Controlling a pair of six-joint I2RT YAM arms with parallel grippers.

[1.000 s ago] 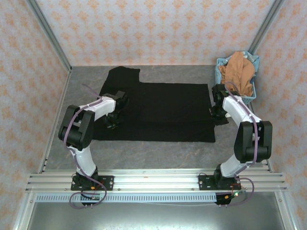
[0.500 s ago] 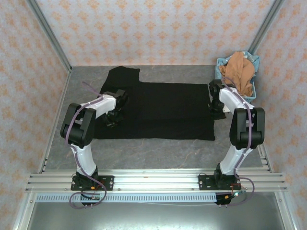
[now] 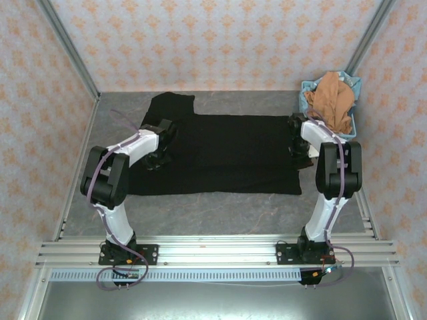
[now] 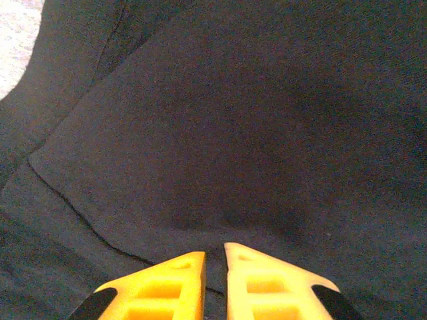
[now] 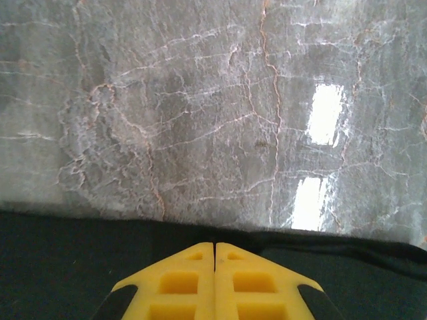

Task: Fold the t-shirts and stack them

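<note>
A large black cloth t-shirt (image 3: 227,157) is seen from above, spread flat across the middle of a grey marbled tabletop (image 3: 220,213). One sleeve is stretched toward the far left, and no print can be seen on the upward face. A plain orange-brown cloth t-shirt (image 3: 331,100) is heaped in a light blue plastic lattice basket (image 3: 354,87) at the far right corner of the tabletop, with cloth spilling over the rim. The two shirts are kept apart, though the basket stands just beside the black shirt's far right corner.

The left claw (image 3: 159,155) is lowered onto the left part of the black shirt, just below the sleeve. In the left wrist view its yellow fingers (image 4: 180,283) are drawn almost together, with only a thin dark slit left between them, and black cloth (image 4: 253,133) lies beneath them. A folded layer with a stitched hem is laid slantwise just ahead of the tips.

The right claw (image 3: 298,150) is set at the shirt's right edge. In the right wrist view its yellow fingers (image 5: 180,283) are pressed together at the black hem (image 5: 80,253), which is nipped between them. Bare marbled stone (image 5: 200,100) with bright reflections is seen beyond.
</note>
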